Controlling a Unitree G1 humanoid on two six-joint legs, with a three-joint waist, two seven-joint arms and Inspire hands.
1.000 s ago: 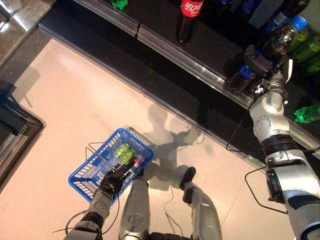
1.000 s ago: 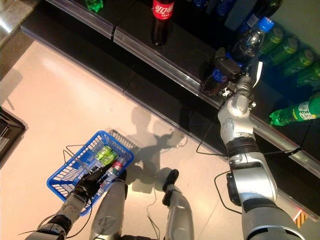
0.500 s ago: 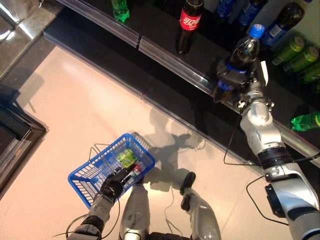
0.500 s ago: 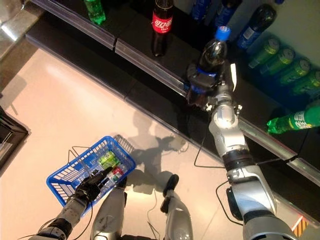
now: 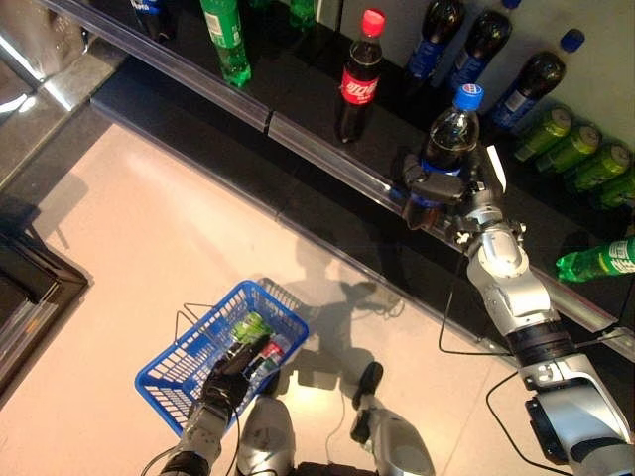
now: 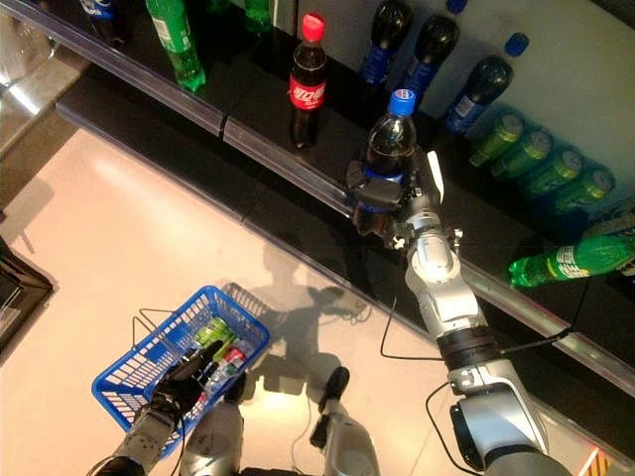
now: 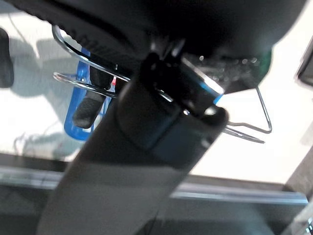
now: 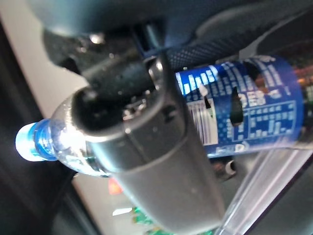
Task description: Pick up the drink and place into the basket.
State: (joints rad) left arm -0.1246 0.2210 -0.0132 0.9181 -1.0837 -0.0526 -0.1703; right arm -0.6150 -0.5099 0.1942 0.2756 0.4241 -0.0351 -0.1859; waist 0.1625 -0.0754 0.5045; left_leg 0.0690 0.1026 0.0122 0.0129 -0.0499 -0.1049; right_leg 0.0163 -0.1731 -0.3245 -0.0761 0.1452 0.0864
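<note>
The right hand [image 5: 437, 188] is wrapped round the lower part of a dark cola bottle [image 5: 451, 134] with a blue cap and blue label. Its fingers [image 8: 122, 73] curl across the bottle's body, as the right wrist view shows, and the bottle stands upright in the grasp, above the front rail [image 5: 327, 154] of the shelf [image 5: 298, 74].

The left hand [image 5: 230, 372] is low by the blue basket [image 5: 189, 357], its fingers closed on the wire handles [image 7: 98, 83]; the left wrist view shows the thin metal loops passing through the grip. The basket hangs over the pale floor [image 5: 139, 228], well apart from the shelf. Inside it lie green cans [image 5: 250, 325] and a small item with a red top [image 5: 270, 352], just beside the hand.

On the shelf, left of the held bottle, a red-capped cola [image 5: 359, 79] stands upright, and further left a green bottle [image 5: 226, 40]. Behind the held one, three more dark bottles [image 5: 476, 55] with blue labels stand in a row against the back wall. To the right, several green cans [image 5: 580, 154] stand upright, and a green bottle [image 5: 595, 263] stands upright near the rail.
</note>
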